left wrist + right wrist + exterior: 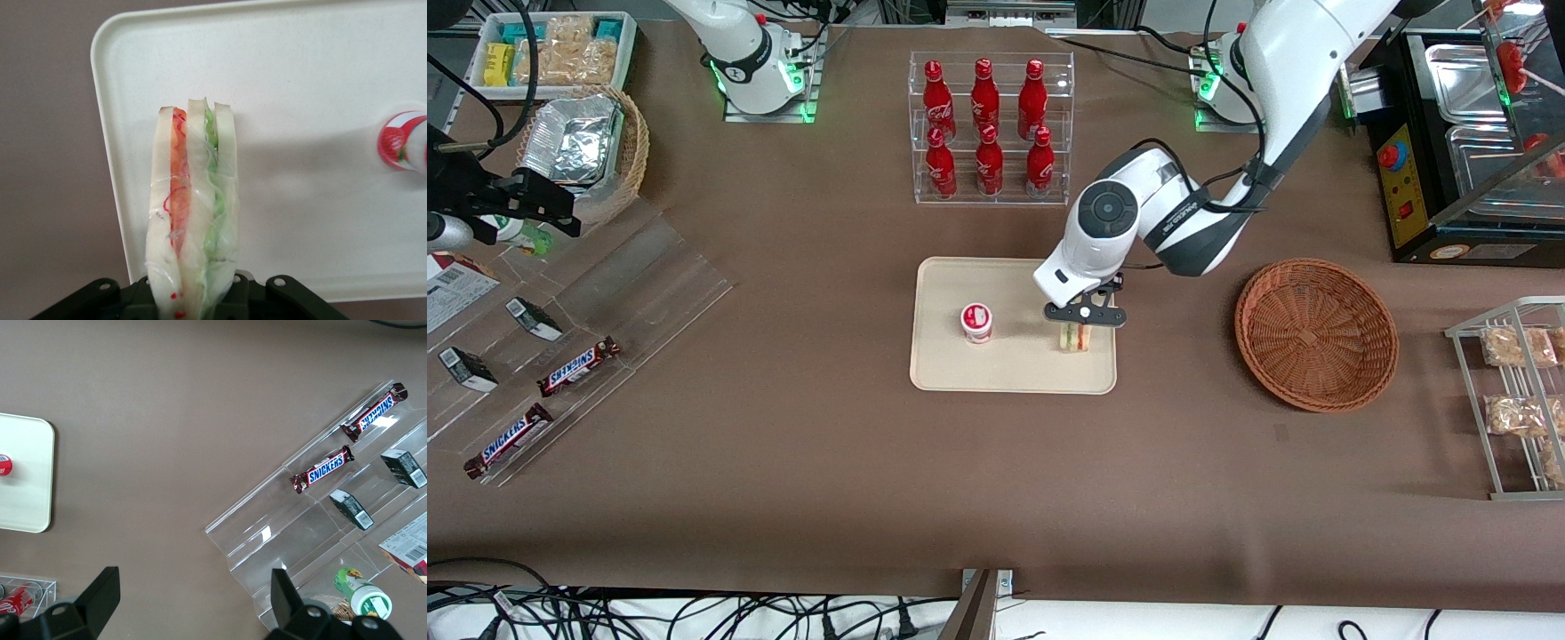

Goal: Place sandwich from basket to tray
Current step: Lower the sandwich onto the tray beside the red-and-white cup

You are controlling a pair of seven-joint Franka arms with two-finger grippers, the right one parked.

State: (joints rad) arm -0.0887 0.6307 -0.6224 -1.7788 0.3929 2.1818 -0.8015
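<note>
The sandwich (1076,338), a wrapped wedge of pale bread with red and green filling, is held in the air just over the cream tray (1005,373), near the tray's end toward the working arm. My gripper (1080,325) is right above it and shut on it. In the left wrist view the sandwich (192,220) rises from between the jaws and hides the fingertips, with the tray (320,80) under it. The round reddish-brown basket (1316,333) sits beside the tray, toward the working arm's end, with nothing in it.
A small cup with a red and white lid (976,323) stands on the tray beside the sandwich. A clear rack of red bottles (991,129) stands farther from the camera than the tray. A wire rack of snack packs (1516,400) sits past the basket.
</note>
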